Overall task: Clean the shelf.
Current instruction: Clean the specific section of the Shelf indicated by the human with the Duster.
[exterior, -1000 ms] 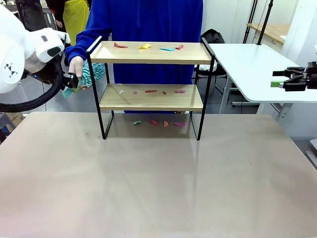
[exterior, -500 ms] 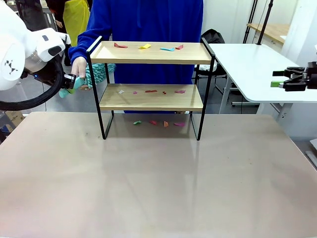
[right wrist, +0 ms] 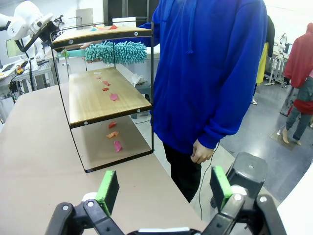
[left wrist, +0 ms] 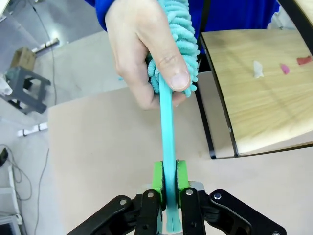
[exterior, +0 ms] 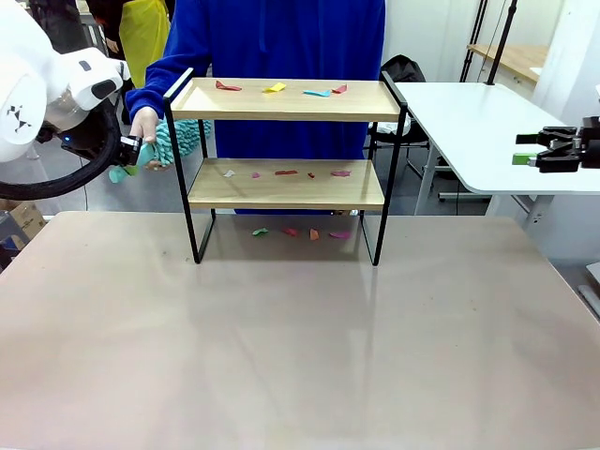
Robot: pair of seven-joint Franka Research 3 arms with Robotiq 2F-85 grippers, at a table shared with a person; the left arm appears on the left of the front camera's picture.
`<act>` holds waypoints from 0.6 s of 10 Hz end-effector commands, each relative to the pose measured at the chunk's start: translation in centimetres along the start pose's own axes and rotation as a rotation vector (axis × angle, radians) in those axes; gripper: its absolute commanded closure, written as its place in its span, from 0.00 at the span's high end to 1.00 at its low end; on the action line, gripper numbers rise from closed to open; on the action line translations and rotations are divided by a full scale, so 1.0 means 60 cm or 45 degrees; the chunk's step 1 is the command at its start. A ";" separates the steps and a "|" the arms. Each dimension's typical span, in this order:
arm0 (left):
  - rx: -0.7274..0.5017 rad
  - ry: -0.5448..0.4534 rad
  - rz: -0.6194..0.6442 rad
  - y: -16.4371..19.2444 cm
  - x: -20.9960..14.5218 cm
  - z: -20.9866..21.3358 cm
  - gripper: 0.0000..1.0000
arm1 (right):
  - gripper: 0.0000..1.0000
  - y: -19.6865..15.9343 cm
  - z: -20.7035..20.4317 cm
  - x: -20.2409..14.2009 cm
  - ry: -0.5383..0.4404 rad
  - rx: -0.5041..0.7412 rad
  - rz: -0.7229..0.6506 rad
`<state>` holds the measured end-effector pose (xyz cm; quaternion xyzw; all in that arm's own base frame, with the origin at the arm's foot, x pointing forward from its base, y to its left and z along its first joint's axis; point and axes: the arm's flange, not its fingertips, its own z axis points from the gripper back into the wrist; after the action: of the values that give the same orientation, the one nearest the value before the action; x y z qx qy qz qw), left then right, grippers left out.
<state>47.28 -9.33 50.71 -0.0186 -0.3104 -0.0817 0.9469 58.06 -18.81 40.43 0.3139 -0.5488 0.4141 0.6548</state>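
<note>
Pinching the teal duster (left wrist: 167, 132) by its handle, left hand (left wrist: 168, 177) pressed onto it. Person's hand (left wrist: 142, 54) grips the fluffy head. Handover step, I judge. Right hand (right wrist: 164, 188) spread, idle. Beyond: shelf (exterior: 366, 192) on table (exterior: 281, 328), scraps (exterior: 274, 88) on both boards. Next: wait for release, then sweep.

**Shelf at far middle, duster at its left**

The shelf (exterior: 281, 192) stands on the surface (exterior: 281, 347) near the far edge, with a person (exterior: 281, 37) behind it. Scraps (exterior: 286, 172) lie on both boards and on the surface beneath. Just left of the shelf, the left pincer (exterior: 131, 155) clamps a duster (exterior: 183, 131) by its handle, with the person's hand (exterior: 147, 127) on its head. The right pincer (exterior: 527, 152) is well off right.
</note>
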 end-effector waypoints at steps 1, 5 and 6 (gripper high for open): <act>-0.006 -0.018 -0.029 0.004 -0.004 -0.002 0.00 | 1.00 0.002 -0.001 0.004 -0.006 -0.001 0.005; 0.050 0.026 -0.071 0.033 -0.001 0.016 0.13 | 1.00 0.002 -0.001 0.004 -0.006 -0.001 0.005; 0.137 0.058 -0.125 0.069 0.002 0.042 0.13 | 1.00 0.002 -0.001 0.004 -0.006 -0.001 0.005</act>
<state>47.07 -7.38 51.07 0.0071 -0.2971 -0.0954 0.9500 58.06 -18.81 40.43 0.3139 -0.5488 0.4141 0.6548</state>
